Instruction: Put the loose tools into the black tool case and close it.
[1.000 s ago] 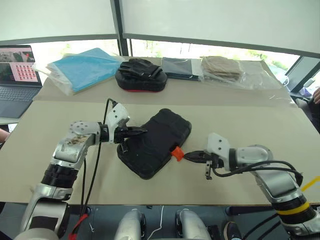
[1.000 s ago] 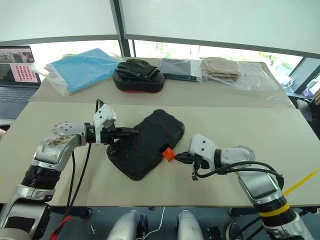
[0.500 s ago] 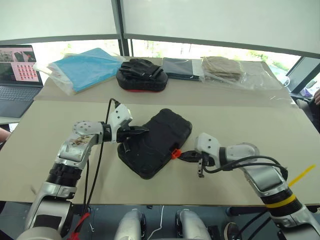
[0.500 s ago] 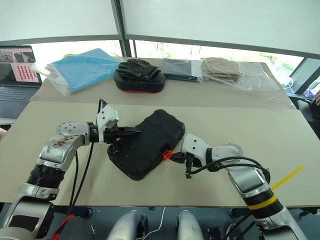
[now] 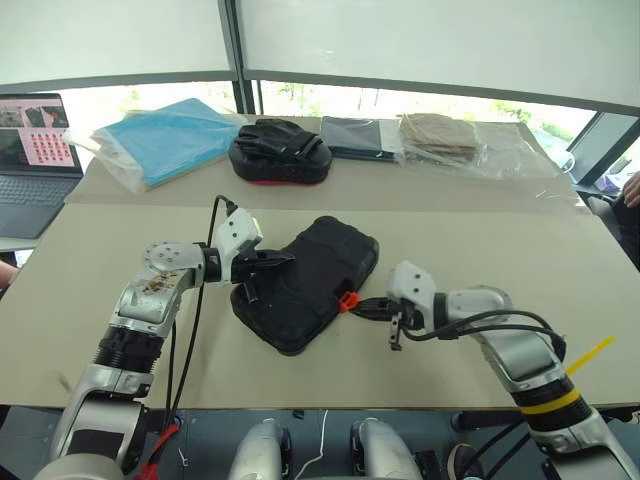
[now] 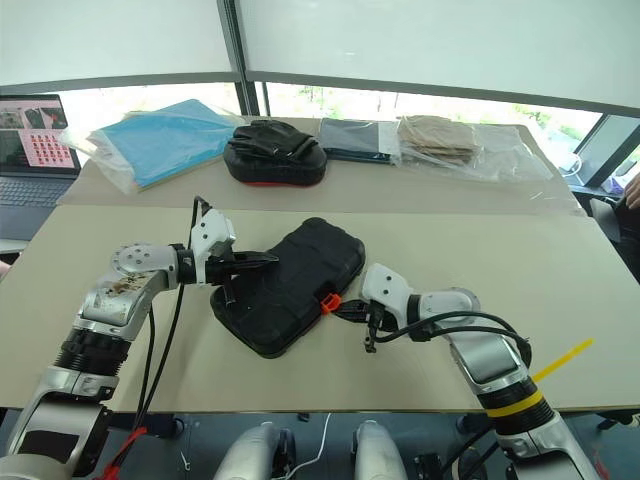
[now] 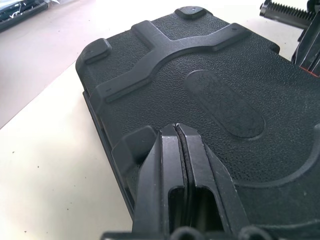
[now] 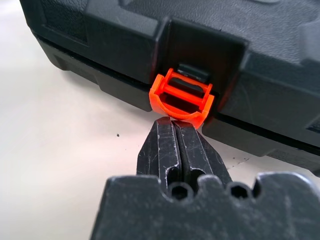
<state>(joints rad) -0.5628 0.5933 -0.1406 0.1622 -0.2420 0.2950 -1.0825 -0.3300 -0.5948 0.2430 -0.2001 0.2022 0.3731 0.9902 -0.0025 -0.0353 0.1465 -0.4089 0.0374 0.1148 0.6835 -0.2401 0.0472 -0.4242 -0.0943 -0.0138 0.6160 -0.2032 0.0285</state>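
The black tool case lies on the tan table with its lid down, and its orange latch faces my right side. My left gripper is shut, its tips resting on the lid near the middle of its left long edge. Coming from the right, my right gripper is shut with nothing in it. Its tips touch the lower lip of the orange latch, which sticks out from the case's front. The loose tools are out of view.
A black oval pouch with gloves sits at the back. Beside it lie a blue bag, a dark folded pack and bagged beige cloth. A laptop stands far left. A person's hand shows at the right edge.
My right gripper has crept left until its shut tips meet the orange latch. The left gripper has stayed on the lid.
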